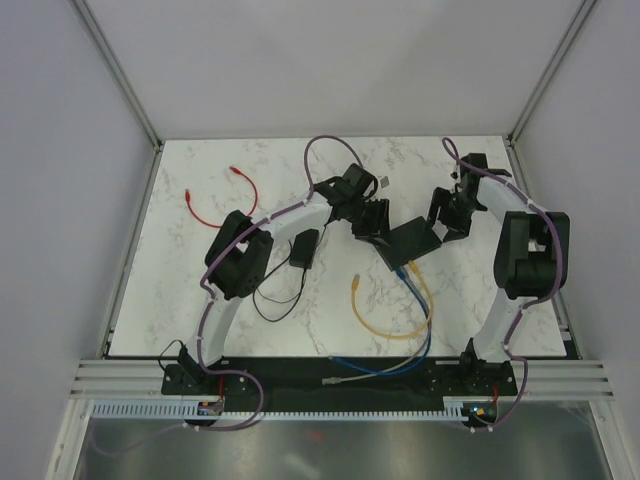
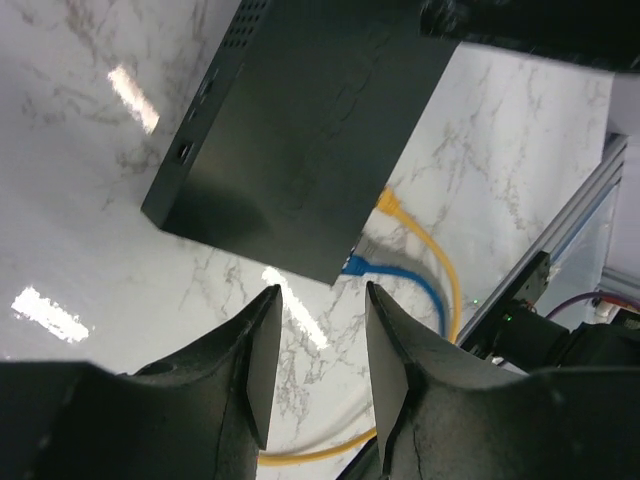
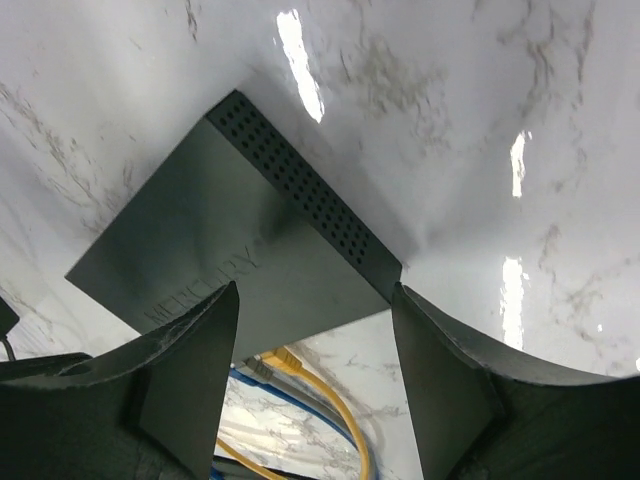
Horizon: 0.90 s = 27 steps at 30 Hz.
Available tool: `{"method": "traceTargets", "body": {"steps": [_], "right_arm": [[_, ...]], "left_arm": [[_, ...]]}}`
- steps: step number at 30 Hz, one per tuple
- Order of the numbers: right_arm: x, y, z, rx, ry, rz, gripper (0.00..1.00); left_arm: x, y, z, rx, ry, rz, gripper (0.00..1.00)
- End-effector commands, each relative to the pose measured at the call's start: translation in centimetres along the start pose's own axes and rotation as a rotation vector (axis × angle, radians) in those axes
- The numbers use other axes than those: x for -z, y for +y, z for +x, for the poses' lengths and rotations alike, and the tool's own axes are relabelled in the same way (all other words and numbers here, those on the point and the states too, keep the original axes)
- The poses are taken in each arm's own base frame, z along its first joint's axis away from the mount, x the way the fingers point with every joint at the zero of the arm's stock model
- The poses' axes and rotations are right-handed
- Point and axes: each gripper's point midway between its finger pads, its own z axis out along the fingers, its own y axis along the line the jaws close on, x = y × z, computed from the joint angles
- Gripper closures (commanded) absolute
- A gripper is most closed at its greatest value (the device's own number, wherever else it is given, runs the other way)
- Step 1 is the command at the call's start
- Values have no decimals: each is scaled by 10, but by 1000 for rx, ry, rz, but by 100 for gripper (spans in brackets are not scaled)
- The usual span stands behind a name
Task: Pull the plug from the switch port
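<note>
The switch [image 1: 410,243] is a flat black box lying mid-table between my two grippers. Yellow [image 2: 391,206], grey [image 2: 371,246] and blue [image 2: 354,265] plugs sit in the sockets on its near edge. My left gripper [image 1: 368,222] is open and empty just left of the switch. In the left wrist view its fingers [image 2: 318,350] stand short of the switch's [image 2: 300,130] corner by the plugs. My right gripper [image 1: 446,228] is open at the switch's right end. In the right wrist view [image 3: 315,370] its jaws stand either side of the switch's [image 3: 220,250] near corner, with the yellow plug [image 3: 286,359] between them.
A small black power brick [image 1: 303,248] with a thin black cord lies left of the switch. A red cable [image 1: 215,208] lies at the back left. Yellow [image 1: 395,320] and blue [image 1: 380,365] cables loop toward the front rail [image 1: 340,380].
</note>
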Motion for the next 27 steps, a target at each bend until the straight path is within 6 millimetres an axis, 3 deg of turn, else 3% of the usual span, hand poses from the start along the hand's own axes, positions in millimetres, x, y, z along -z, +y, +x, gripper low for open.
{"method": "traceTargets", "body": {"steps": [1, 5, 10, 11, 12, 13, 15, 21, 27], "right_arm": [[30, 3, -3, 24, -100, -9, 30], [41, 3, 5, 26, -125, -19, 30], [37, 13, 37, 36, -51, -130, 30], [36, 25, 43, 50, -37, -205, 34], [29, 25, 57, 42, 0, -238, 37], [26, 28, 63, 36, 11, -270, 46], [20, 36, 71, 21, 15, -344, 52], [12, 45, 69, 13, -10, -413, 54], [-1, 36, 80, 22, 24, -394, 57]], "left_arm": [[6, -29, -18, -61, -22, 99, 54], [-5, -32, -17, -47, 3, 125, 53], [-21, -27, -9, 0, 54, 126, 53], [-25, -25, -7, 3, 62, 122, 53], [-26, -22, -4, 11, 72, 112, 53], [-27, -20, -3, 15, 75, 104, 53], [-31, -13, 3, 35, 100, 76, 53], [-36, -2, 12, 69, 136, 42, 52], [-40, 1, 19, 90, 166, 47, 52]]}}
